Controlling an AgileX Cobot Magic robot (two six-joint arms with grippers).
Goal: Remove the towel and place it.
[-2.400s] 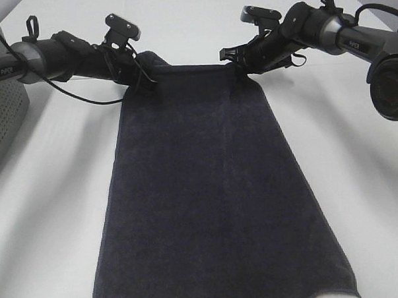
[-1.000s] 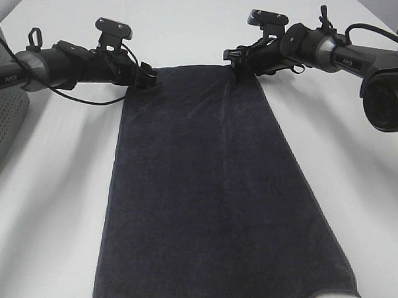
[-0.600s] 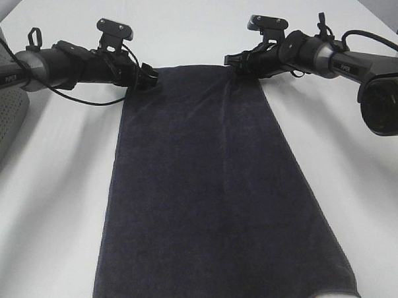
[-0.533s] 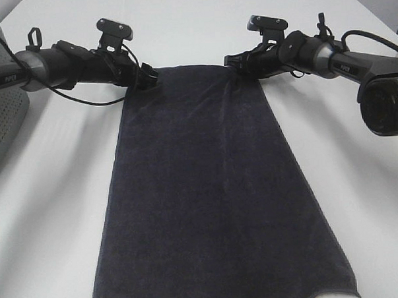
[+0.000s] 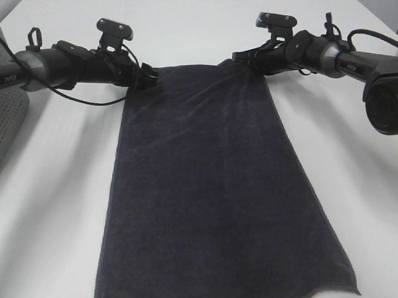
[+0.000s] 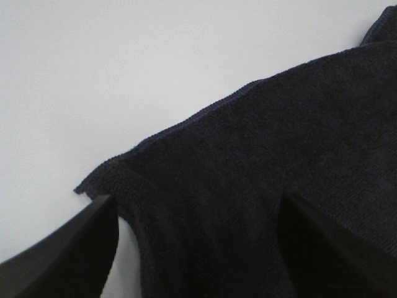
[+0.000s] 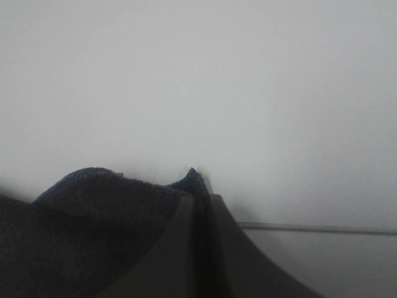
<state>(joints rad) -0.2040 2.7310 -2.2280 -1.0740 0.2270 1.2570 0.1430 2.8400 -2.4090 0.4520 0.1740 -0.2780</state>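
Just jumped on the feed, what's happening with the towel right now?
The dark towel lies spread flat on the white table, with both arms at its far corners. The right gripper is pinched shut on the far right corner, bunching the cloth a little. The left gripper is open, its fingers straddling the far left corner without clamping it. The grey basket sits at the left edge of the table.

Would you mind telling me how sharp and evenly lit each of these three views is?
Exterior high: sharp, bright, soft arm shadows on the table. Left wrist: towel pile crisp, near black fingers blurred. Right wrist: pale, hazy and soft throughout.
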